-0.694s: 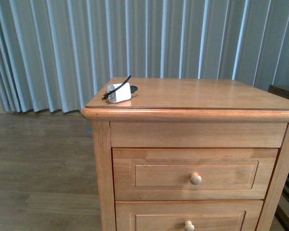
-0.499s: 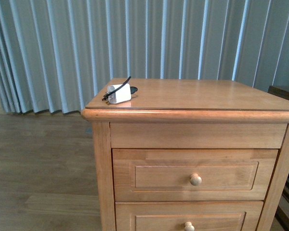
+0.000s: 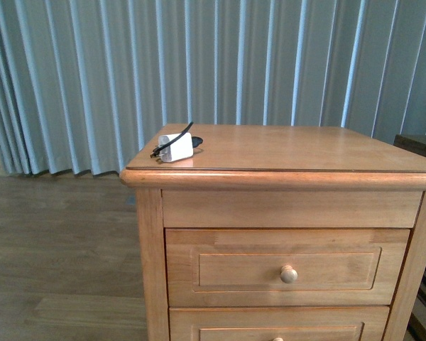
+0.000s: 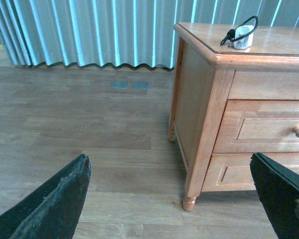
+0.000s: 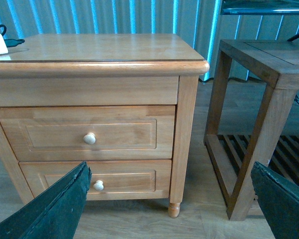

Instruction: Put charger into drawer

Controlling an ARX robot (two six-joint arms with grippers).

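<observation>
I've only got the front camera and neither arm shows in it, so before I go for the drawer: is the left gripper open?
Observer: Yes, the left gripper is open, holding nothing.
Operator: And the right?
Observer: The right gripper is open too, and empty.
Operator: What's the dark thing at my right edge?
Observer: A dark wooden table with a slatted lower shelf, standing apart from the cabinet.
</observation>
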